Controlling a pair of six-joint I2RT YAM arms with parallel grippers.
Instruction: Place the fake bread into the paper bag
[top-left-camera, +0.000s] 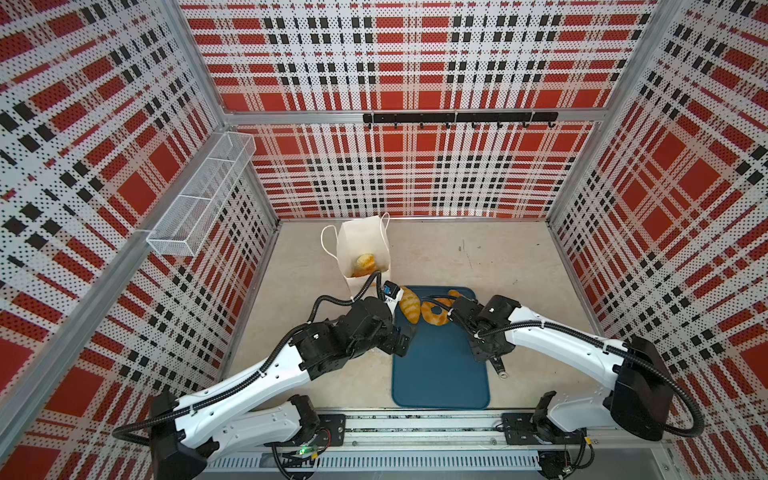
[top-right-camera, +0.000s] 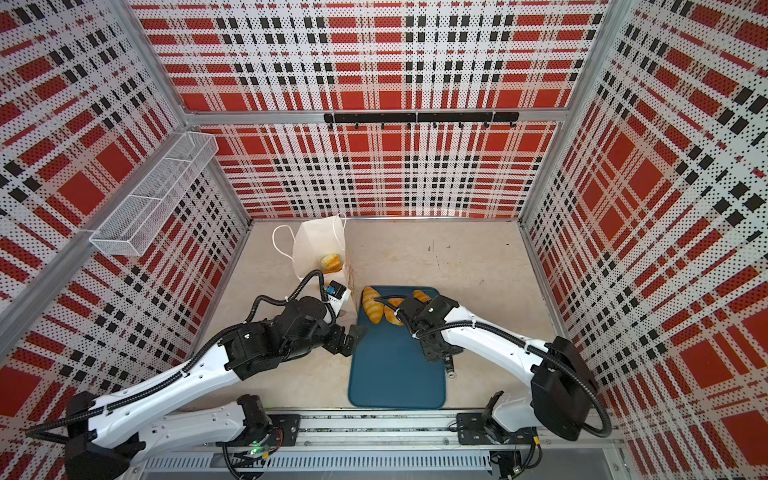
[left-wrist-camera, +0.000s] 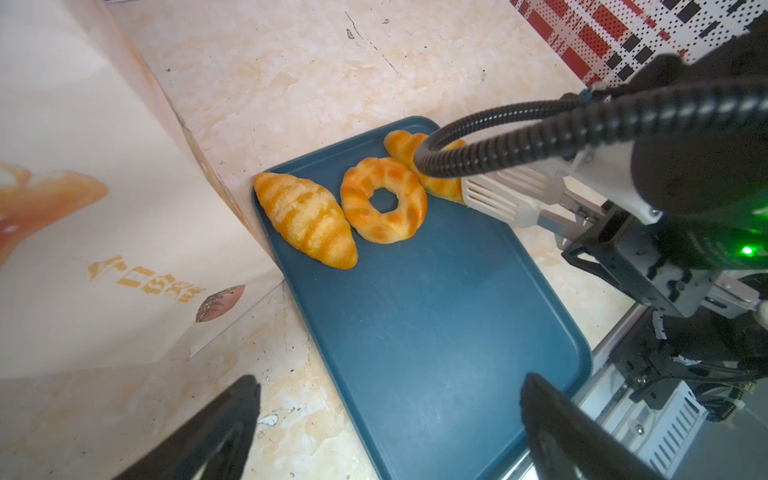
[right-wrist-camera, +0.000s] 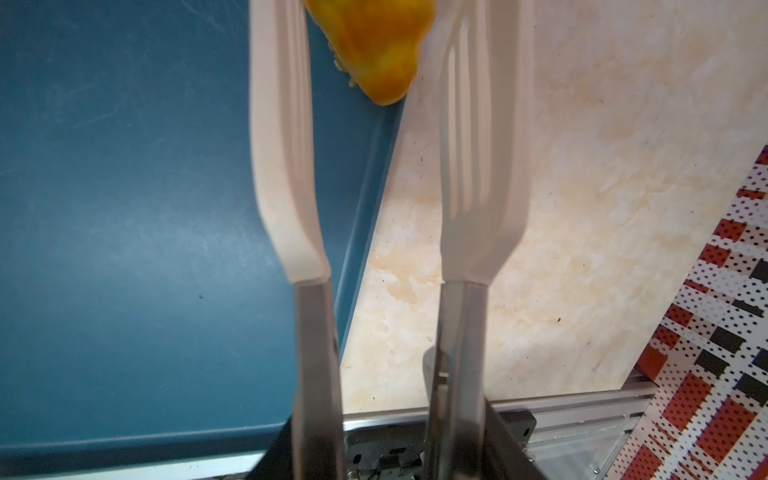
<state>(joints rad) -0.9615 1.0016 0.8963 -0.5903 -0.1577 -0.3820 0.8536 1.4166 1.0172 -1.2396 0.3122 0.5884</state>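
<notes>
The white paper bag (top-left-camera: 365, 245) (top-right-camera: 320, 245) (left-wrist-camera: 104, 208) stands open at the tray's far left corner, with fake bread (top-left-camera: 365, 264) (top-right-camera: 331, 262) inside. On the teal tray's far end lie a striped croissant (top-left-camera: 409, 304) (left-wrist-camera: 305, 218), a ring doughnut (top-left-camera: 434, 313) (left-wrist-camera: 383, 199) and a second croissant (top-left-camera: 455, 294) (right-wrist-camera: 374, 50). My right gripper (top-left-camera: 461, 316) (right-wrist-camera: 384, 436) is shut on the metal handles of white tongs (right-wrist-camera: 282, 166) (left-wrist-camera: 498, 195). The tong blades stand apart on either side of that second croissant. My left gripper (left-wrist-camera: 390, 380) (top-left-camera: 405, 338) hangs open and empty over the tray's left edge.
The teal tray (top-left-camera: 440, 365) (top-right-camera: 395, 374) (left-wrist-camera: 436, 332) (right-wrist-camera: 124, 208) lies lengthways on the beige table, its near part bare. A white wire mesh basket (top-left-camera: 199, 195) hangs on the left wall, and a black hook rail (top-left-camera: 457, 118) on the back wall. An aluminium rail runs along the front edge.
</notes>
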